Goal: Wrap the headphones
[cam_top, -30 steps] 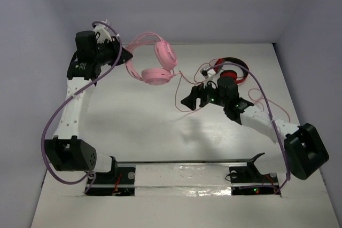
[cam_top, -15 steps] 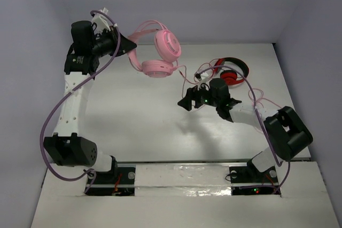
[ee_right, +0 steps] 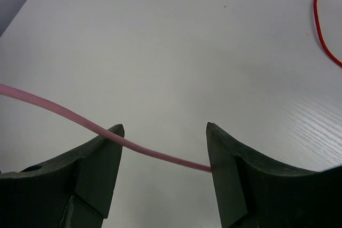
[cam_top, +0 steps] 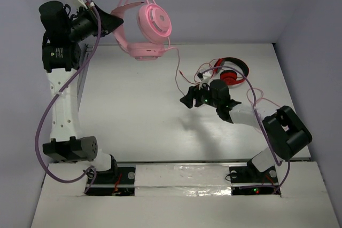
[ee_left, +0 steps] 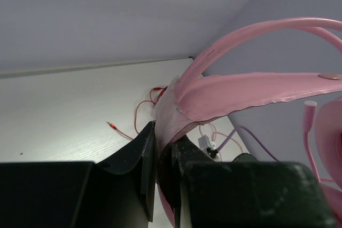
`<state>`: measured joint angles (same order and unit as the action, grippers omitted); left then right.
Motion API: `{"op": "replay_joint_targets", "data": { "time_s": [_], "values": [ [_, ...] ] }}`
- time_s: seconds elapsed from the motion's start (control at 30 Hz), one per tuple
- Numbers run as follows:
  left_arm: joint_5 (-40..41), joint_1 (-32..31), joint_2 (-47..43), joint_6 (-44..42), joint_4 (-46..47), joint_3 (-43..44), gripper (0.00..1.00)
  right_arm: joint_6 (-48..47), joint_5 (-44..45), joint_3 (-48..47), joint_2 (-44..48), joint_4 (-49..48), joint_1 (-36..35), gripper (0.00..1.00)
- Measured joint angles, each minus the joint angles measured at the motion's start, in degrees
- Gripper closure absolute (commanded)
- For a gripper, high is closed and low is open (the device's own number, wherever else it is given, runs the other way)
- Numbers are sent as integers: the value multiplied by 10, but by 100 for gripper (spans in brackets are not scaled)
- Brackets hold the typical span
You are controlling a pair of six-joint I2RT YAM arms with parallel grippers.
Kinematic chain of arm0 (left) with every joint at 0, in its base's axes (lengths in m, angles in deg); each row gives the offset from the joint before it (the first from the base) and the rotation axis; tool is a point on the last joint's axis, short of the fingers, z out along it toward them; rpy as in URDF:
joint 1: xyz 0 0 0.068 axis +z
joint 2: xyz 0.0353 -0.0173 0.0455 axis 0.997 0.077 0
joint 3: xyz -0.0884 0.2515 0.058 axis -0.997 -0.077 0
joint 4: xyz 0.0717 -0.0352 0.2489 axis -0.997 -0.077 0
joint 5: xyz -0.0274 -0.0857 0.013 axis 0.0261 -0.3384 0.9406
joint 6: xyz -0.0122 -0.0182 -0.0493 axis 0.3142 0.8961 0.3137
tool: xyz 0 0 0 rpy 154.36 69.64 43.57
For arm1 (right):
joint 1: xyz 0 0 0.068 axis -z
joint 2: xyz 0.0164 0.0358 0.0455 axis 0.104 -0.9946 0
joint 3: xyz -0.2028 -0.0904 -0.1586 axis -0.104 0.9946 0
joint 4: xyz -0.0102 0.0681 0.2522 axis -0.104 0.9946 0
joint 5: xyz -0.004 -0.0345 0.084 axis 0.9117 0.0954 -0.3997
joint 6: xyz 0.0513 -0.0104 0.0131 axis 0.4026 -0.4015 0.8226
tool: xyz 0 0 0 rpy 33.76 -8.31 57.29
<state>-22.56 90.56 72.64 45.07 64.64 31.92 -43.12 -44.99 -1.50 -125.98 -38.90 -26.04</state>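
The white tabletop (cam_top: 133, 110) fills the middle of the overhead view, walled in by pale panels. The left arm (cam_top: 61, 105) stands tall at the far left and the right arm (cam_top: 251, 118) lies low on the right side. The headphones (cam_top: 144, 28) hang in the air above the tabletop's far left corner, one round pink earcup facing the camera and the other below it. The red-and-black headphones (cam_top: 231, 73) lie on the tabletop at the far right, near the right arm's wrist. The left claw (cam_top: 109, 23) is clamped tight on the pink headband (ee_left: 224, 94), which the left wrist view shows squeezed between the two dark fingers (ee_left: 144, 153). The right claw (cam_top: 188, 101) hovers low over the middle of the tabletop with its jaws wide apart and holding nothing. The thin pink cable (cam_top: 177, 70) drops from the lower earcup towards that claw, and in the right wrist view it crosses the gap between the fingers (ee_right: 101, 158), reaching the inner face of the other one. A red cable (ee_right: 323, 30) lies on the tabletop beyond.
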Motion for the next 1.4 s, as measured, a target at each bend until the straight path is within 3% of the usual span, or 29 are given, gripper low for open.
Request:
{"op": "replay_joint_targets", "data": {
  "time_s": [0.2,0.4,0.43,0.5,0.6,0.73,0.93,1.2,1.4],
  "values": [
    [-31,10,0,25,2,15,100,-2,4,0,0,-2,0,31],
    [-54,31,9,81,48,15,100,2,8,0,-11,0,0,66],
    [-57,32,12,87,56,15,100,1,9,0,-12,1,0,82],
    [-59,33,15,98,71,11,100,3,12,0,-14,3,0,98],
    [-55,33,10,107,105,-29,100,16,10,-2,-15,13,0,100],
    [-32,33,-23,124,156,-167,100,40,15,-5,-9,36,-5,100],
    [21,30,-31,156,209,-365,100,64,89,-63,14,155,-58,100],
    [111,24,-64,175,240,-508,100,83,232,-125,18,305,-89,100],
    [205,-10,-107,217,275,-600,100,86,286,-189,-27,386,-193,100]
  ]
}}
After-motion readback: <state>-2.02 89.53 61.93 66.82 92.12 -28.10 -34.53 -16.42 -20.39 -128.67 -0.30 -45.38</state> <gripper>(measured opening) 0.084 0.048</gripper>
